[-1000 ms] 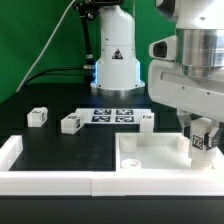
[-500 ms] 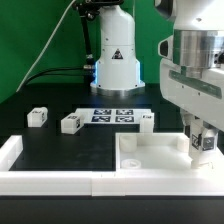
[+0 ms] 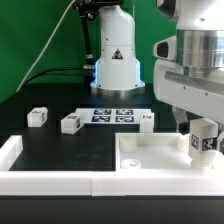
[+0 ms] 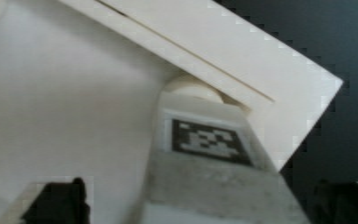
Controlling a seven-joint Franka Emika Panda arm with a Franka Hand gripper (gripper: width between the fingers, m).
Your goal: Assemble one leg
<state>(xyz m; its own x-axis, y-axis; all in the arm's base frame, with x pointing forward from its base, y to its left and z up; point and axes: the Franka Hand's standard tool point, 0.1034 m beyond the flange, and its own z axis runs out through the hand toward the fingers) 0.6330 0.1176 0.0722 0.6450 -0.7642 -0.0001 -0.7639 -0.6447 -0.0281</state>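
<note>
Leg (image 3: 204, 141), white tagged post, upright over the white panel (image 3: 150, 155), released from the hand (image 3: 204, 137)

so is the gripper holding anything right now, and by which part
No: the gripper is open around a leg's upper end, fingers on opposite sides. The lower part rests on the white panel, at the corner on the exterior view's right.

warning triangle sign (image 3: 116, 58) on robot base (image 3: 116, 66)

Small white block-shaped leg (image 3: 204, 142) (image 4: 211, 150), black-and-white marker tag on its side, upright at the exterior view's right, near side
</note>
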